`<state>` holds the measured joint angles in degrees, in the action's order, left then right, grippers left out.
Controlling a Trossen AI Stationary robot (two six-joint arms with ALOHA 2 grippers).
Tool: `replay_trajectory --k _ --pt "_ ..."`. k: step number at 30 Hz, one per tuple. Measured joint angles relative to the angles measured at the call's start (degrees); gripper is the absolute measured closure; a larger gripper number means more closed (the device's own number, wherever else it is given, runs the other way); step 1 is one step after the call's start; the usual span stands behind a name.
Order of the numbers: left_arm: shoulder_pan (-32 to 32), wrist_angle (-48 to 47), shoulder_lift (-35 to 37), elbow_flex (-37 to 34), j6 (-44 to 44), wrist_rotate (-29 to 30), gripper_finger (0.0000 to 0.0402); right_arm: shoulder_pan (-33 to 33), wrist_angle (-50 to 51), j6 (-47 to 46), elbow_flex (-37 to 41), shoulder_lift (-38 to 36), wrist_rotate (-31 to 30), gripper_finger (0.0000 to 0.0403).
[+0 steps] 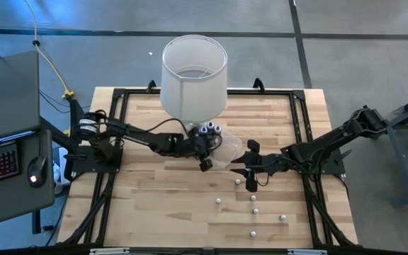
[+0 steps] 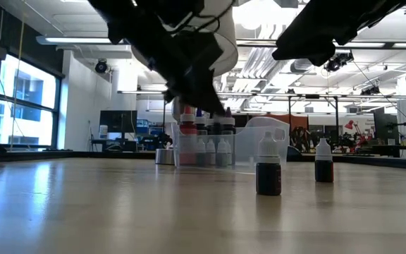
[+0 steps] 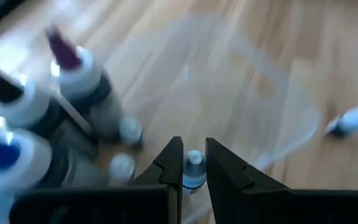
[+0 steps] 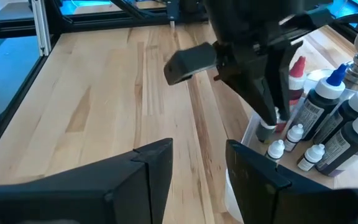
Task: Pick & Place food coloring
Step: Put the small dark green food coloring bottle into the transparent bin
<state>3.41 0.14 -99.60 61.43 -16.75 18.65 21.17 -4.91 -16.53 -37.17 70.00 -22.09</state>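
Several tiny white-capped food coloring bottles (image 1: 255,211) stand or lie loose on the wooden table toward its near right. Others stand inside the clear plastic tub (image 1: 224,146) beside taller bottles (image 4: 328,99). My left gripper (image 1: 205,157) hangs over the tub's edge, shut on one tiny bottle (image 3: 194,169). It also shows in the right wrist view (image 4: 269,121). My right gripper (image 1: 250,168) is open and empty, just right of the tub, above the table (image 4: 197,165). My left gripper pinches the tiny bottle's white cap between its two fingers. The body sticks out past the fingertips. The fingers point down from above, slanting (image 4: 263,93). The bottle is lifted clear, at the tub's edge.
A big white lampshade (image 1: 193,74) stands at the table's far edge, just behind the tub. Two small dark bottles (image 2: 268,168) (image 2: 323,161) stand upright right of the tub in the low view. A black frame runs round the table. Bare wood lies toward the near left.
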Motion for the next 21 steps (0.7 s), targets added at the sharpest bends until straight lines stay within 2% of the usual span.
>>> replay_trajectory --k 5,13,21 --pt "0.4 5.6 0.1 -4.7 -3.0 3.6 0.0365 0.0 0.4 -0.1 0.0 0.0 0.0 0.0261" --pt "1.6 13.7 0.2 -8.0 -4.1 3.7 0.0365 0.0 0.4 -0.1 0.0 0.0 0.0 0.0261" --pt "1.6 11.4 0.2 -8.0 -4.6 4.0 0.0365 0.0 0.4 -0.1 0.0 0.0 0.0 0.0261"
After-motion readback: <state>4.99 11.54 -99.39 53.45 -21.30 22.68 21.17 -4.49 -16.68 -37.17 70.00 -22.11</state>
